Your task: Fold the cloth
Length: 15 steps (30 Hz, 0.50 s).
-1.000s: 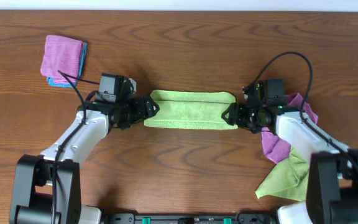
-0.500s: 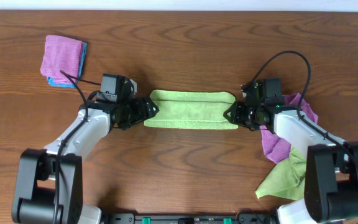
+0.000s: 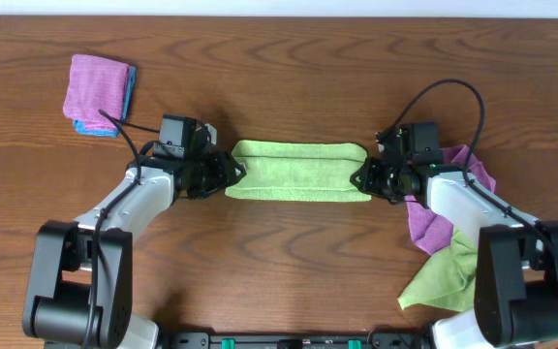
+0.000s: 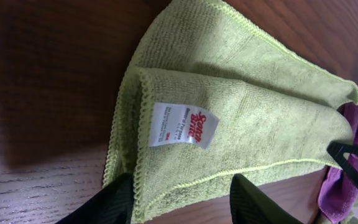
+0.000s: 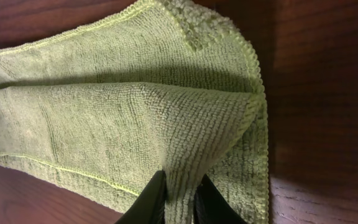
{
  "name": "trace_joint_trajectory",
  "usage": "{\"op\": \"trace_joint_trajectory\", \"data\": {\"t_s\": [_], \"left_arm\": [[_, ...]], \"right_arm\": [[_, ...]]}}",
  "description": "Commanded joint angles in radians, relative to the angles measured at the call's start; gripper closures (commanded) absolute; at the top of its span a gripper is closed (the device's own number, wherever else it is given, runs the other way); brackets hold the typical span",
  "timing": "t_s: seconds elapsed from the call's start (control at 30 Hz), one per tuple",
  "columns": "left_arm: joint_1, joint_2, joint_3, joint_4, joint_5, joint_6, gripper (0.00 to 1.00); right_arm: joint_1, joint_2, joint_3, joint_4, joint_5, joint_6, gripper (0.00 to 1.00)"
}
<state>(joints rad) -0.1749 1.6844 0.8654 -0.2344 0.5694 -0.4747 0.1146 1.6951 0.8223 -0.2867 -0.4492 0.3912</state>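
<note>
A green cloth [image 3: 298, 170] lies folded into a long strip at the table's middle. My left gripper [image 3: 229, 174] is at its left end. In the left wrist view the left gripper's fingers [image 4: 182, 202] are spread open around the cloth's [image 4: 247, 106] near edge, where a white label [image 4: 184, 124] shows. My right gripper [image 3: 364, 179] is at the right end. In the right wrist view the right gripper [image 5: 180, 199] is shut on a raised fold of the cloth [image 5: 117, 124].
A folded pink cloth [image 3: 98, 89] on a blue one lies at the far left. A crumpled purple cloth [image 3: 429, 228] and another green cloth [image 3: 449, 276] lie under and beside my right arm. The purple cloth also shows in the left wrist view [image 4: 347, 180].
Both arms have shifted slightly while staying at the cloth's ends. The cloth's shape looks the same.
</note>
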Motion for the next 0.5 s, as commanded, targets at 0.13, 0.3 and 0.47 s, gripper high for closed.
{"op": "trace_joint_trajectory", "data": {"t_s": [0.13,0.3,0.47], "left_arm": [[-0.002,0.004,0.022,0.000,0.035,-0.004,0.50],[0.000,0.003,0.022,-0.006,0.037,0.002,0.51],[0.000,0.002,0.023,-0.015,0.038,0.004,0.52]], "right_arm": [[0.000,0.005,0.015,0.002,-0.008,-0.003,0.85],[0.000,0.005,0.015,-0.002,-0.008,-0.003,0.85],[0.000,0.005,0.015,-0.003,-0.008,-0.003,0.86]]}}
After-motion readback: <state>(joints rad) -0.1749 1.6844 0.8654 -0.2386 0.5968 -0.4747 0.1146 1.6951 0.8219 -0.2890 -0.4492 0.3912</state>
